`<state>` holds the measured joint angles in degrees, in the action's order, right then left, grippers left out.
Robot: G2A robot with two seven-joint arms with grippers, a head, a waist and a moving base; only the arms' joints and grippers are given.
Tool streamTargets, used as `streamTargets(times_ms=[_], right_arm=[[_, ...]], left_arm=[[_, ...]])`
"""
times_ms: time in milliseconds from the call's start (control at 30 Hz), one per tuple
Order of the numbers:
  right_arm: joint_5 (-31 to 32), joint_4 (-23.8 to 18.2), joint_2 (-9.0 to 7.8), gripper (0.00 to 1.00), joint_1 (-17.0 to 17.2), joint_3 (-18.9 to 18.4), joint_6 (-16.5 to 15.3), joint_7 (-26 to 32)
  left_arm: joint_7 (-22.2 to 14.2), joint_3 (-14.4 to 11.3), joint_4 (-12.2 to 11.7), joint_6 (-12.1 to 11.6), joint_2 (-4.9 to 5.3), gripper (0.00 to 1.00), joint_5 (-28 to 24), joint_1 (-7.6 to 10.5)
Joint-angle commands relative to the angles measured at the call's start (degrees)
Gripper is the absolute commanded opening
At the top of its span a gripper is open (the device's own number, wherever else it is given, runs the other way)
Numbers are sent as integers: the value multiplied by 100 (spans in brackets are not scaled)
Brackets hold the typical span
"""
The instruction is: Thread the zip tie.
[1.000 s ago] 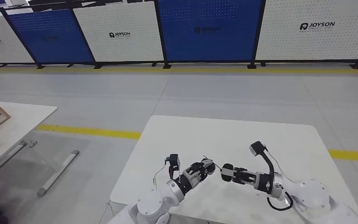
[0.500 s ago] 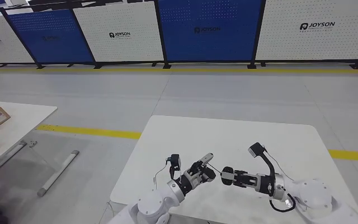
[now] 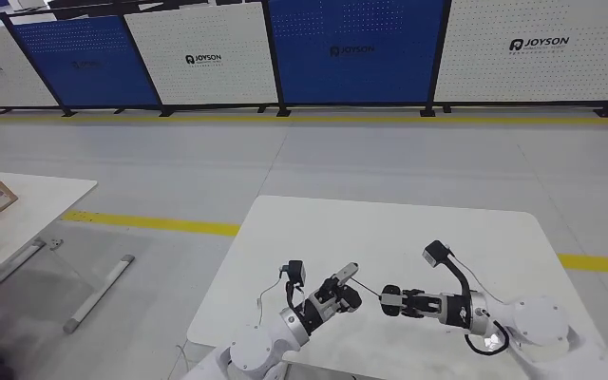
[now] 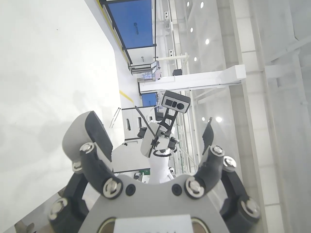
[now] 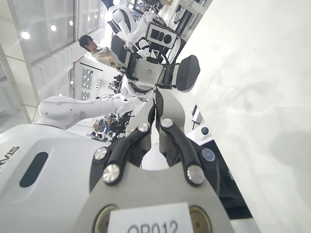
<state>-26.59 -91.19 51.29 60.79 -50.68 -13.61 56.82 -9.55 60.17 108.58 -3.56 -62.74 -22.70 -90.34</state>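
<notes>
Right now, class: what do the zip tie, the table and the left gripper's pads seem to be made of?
The zip tie is a thin, black, straight strip jutting from the right gripper: probably stiff plastic. The table has a smooth white top, perhaps laminate; the look leaves it open. The pads of the left gripper are black and finely textured, probably rubber.
</notes>
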Motion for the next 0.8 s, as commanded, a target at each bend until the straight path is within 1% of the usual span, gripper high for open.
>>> streamTargets(times_ms=[0,67,100,133,167,200,267,300,400,433,467,567,767], right_arm=[[0,0,0,0,0,0,0,0],[0,0,0,0,0,0,0,0],[0,0,0,0,0,0,0,0],[0,0,0,0,0,0,0,0],[0,0,0,0,0,0,0,0],[0,0,0,0,0,0,0,0],[0,0,0,0,0,0,0,0],[0,0,0,0,0,0,0,0],[0,0,0,0,0,0,0,0],[0,0,0,0,0,0,0,0],[0,0,0,0,0,0,0,0],[0,0,0,0,0,0,0,0],[0,0,0,0,0,0,0,0]], left_arm=[[-53,-40,-24,-11,-3,100,126,11],[-67,-47,-32,-16,-1,100,292,25],[-35,-63,-31,-50,-7,94,283,2],[-26,-71,-30,-56,-11,77,279,-3],[-20,-77,-26,-64,-13,67,295,-2],[-17,-87,-17,-67,-16,47,309,-4],[-70,-115,7,-4,-15,42,409,-4],[-66,-115,19,8,-16,33,416,-10],[-146,-108,57,-28,-9,23,480,-61],[-173,-99,75,-56,-6,12,503,-71],[-229,-94,88,-87,0,6,535,-92],[-321,-68,107,-161,12,0,615,-143],[-431,-20,118,-251,23,0,617,-199]])
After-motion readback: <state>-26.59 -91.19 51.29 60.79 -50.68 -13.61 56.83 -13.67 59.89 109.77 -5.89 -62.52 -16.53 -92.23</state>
